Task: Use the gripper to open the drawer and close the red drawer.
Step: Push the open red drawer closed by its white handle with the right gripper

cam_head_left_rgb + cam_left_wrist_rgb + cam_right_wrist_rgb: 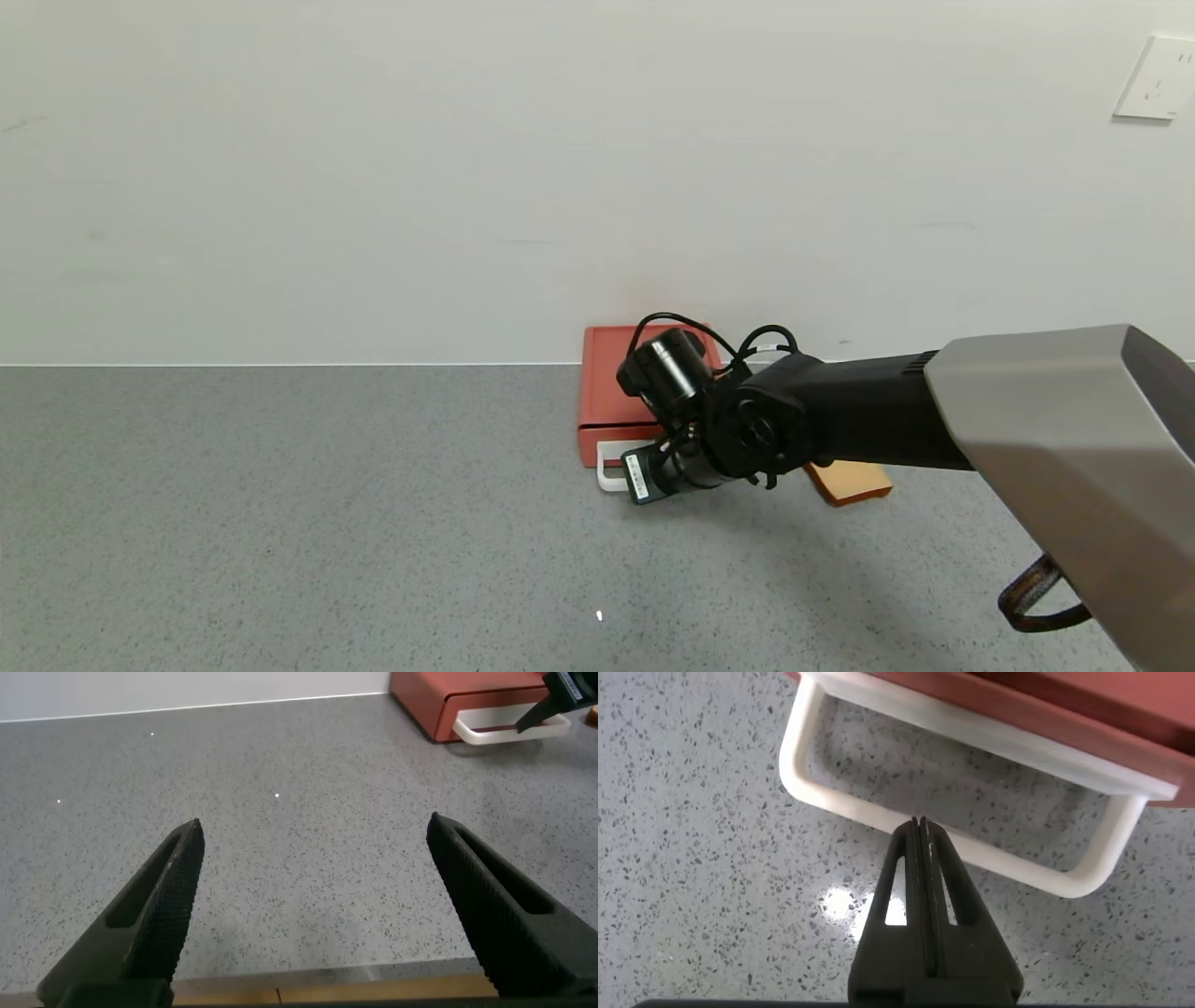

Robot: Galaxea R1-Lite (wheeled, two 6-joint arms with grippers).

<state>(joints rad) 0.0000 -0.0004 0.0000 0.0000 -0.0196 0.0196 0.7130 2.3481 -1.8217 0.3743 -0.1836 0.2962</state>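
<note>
Item 1, the red drawer [621, 392]: one unit, a flat terracotta plastic box on the grey table [280, 523], back edge against the wall, just beside my right arm's reach. I judge it light and rigid, likely to slide bodily on the smooth top if I pull hard; a slow, level pull is advisable. The tray looks at or near shut.

Item 2, white loop handle [971, 826]: one, stiff plastic, projecting from the tray front. This is the only sensible place to take hold, at the middle of its front bar, or by hooking inside the loop.

Item 3, right gripper [920, 826]: one, jaws pressed together, gripping nothing; tips meet the outer edge of the handle's front bar.

Item 4, left gripper [313, 835]: one, spread wide, empty, high over bare table well apart from the drawer.

Item 5, tan toast-shaped slice [850, 481]: one, lying beside the drawer, partly under my right arm. Not needed.
</note>
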